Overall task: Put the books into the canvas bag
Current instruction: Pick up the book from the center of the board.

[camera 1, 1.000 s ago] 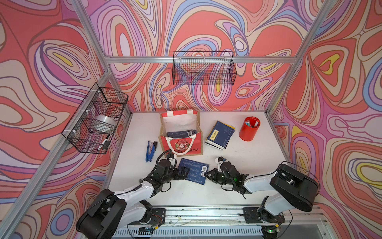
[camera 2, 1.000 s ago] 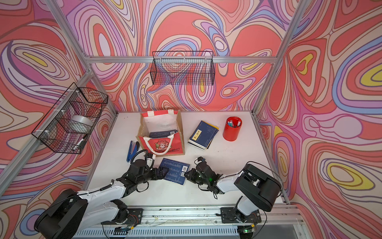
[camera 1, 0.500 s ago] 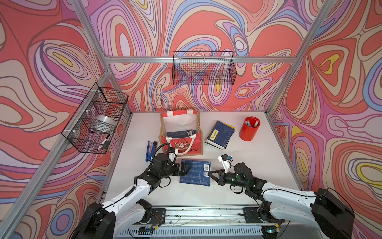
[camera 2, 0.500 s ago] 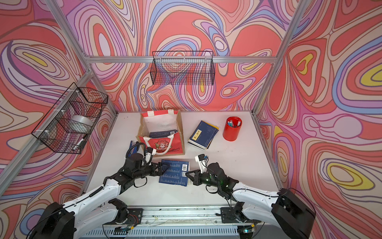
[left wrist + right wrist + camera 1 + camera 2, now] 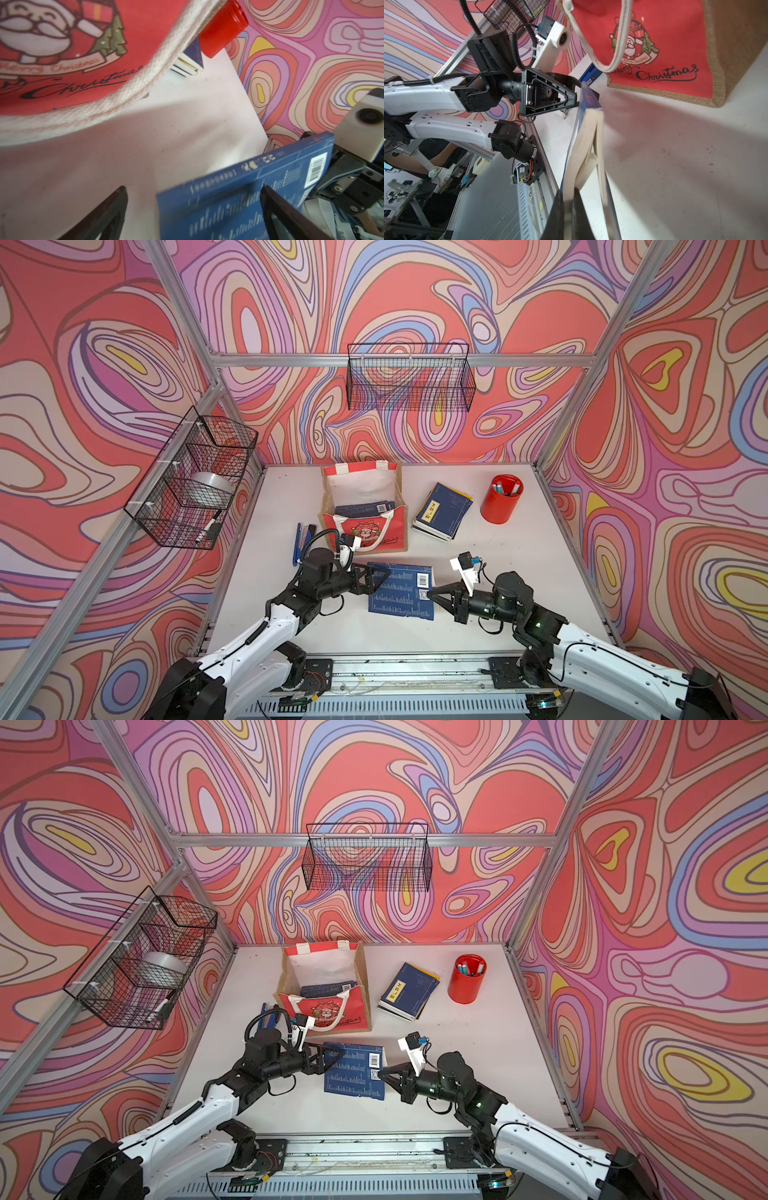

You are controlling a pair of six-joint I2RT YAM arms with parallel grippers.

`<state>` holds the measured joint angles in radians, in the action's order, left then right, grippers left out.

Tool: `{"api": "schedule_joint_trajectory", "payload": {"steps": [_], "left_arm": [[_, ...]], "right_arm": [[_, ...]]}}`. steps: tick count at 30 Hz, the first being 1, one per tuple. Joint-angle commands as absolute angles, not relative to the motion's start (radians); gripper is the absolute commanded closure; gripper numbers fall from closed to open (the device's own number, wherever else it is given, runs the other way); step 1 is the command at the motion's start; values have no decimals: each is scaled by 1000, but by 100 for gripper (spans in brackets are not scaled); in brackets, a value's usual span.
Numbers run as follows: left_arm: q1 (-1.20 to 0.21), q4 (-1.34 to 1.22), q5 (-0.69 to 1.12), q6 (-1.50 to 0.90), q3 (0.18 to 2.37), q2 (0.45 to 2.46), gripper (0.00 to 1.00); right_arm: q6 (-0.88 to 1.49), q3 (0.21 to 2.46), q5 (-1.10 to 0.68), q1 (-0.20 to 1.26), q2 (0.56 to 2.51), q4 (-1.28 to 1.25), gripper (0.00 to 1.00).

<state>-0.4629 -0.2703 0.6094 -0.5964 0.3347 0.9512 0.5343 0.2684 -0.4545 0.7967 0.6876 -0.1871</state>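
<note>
Navy softcover book (image 5: 400,593) is held back cover up off the white table (image 5: 511,572), in front of the canvas bag (image 5: 392,531). Its barcode edge is pinched in the closed right gripper (image 5: 432,595). Left gripper (image 5: 384,576) gapes wide around the opposite edge. Other books (image 5: 365,508) lie inside the bag, and a stack (image 5: 442,510) sits between it and the red pen cup (image 5: 500,499).

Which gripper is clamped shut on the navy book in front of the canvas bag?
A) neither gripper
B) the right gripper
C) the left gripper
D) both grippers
B: the right gripper pinches the book by its page edge with jaws closed, while the left gripper stands wide open at the opposite edge.
</note>
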Motion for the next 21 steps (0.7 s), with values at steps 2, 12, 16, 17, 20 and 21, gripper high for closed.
{"api": "schedule_joint_trajectory", "payload": {"steps": [2, 12, 16, 17, 20, 21], "left_arm": [[-457, -460, 729, -631, 313, 946, 0], [-457, -926, 979, -866, 272, 1063, 10], [-457, -1099, 1010, -963, 256, 1122, 25], [-458, -1118, 1016, -977, 256, 1129, 28], [-457, -1123, 1030, -988, 265, 1132, 38], [-457, -1119, 1031, -988, 268, 1129, 41]], "right_arm": [[475, 354, -545, 790, 673, -168, 100], [412, 442, -489, 779, 628, -63, 100], [408, 454, -390, 758, 610, -25, 100], [408, 460, -362, 753, 613, -11, 100], [408, 471, -281, 741, 628, 26, 100], [403, 473, -269, 737, 634, 34, 100]]}}
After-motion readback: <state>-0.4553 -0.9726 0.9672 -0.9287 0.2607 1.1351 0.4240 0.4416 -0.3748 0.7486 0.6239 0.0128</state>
